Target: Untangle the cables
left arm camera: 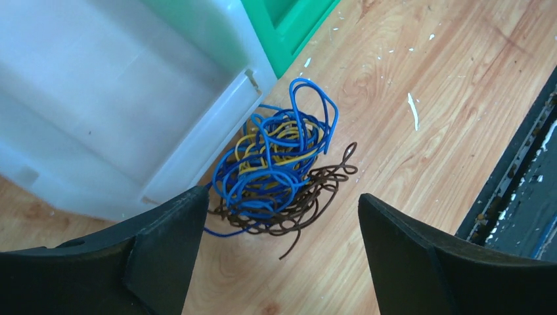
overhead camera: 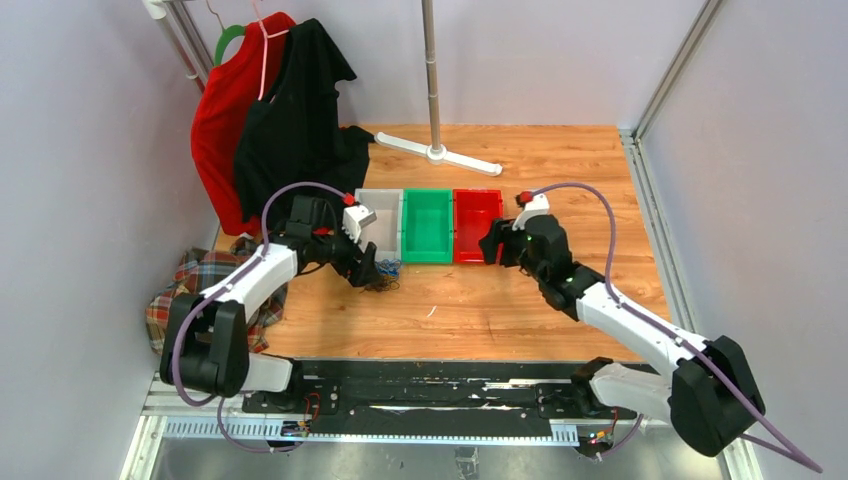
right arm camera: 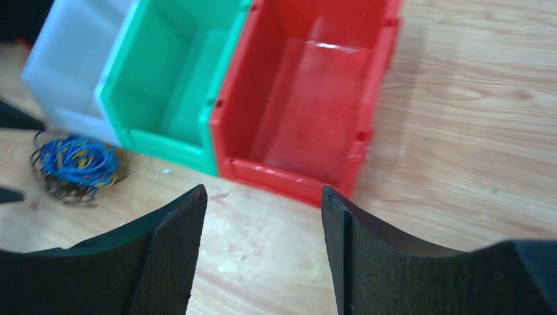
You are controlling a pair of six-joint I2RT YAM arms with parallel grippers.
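The wooden tabletop (overhead camera: 500,310) carries a row of three bins about midway between its near and far edges: a white bin (overhead camera: 380,215) toward the left edge, a green bin (overhead camera: 428,225) in the middle and a red bin (overhead camera: 476,222) toward the right. All three look bare inside in the wrist views.

The left gripper (left arm camera: 282,198) hangs with its jaws spread wide and nothing between them, directly above the cables (left arm camera: 276,174). The right gripper (right arm camera: 261,193) is likewise released and empty, poised over the near wall of the red bin, well apart from the wires.

The cables lie on the bare wood left of the table's centre, against the near wall of the white bin, by its corner next to the green one. They form one tight knot of blue, yellow-orange and dark loops. By my reading the task has barely begun: no strand is pulled free, no colour is separated and nothing is sorted — all the untangling is left.

From the top camera the knot is partly covered by the left gripper. How many wires there are, and where any loose end sits, cannot be made out; the dark strands read brown or black.
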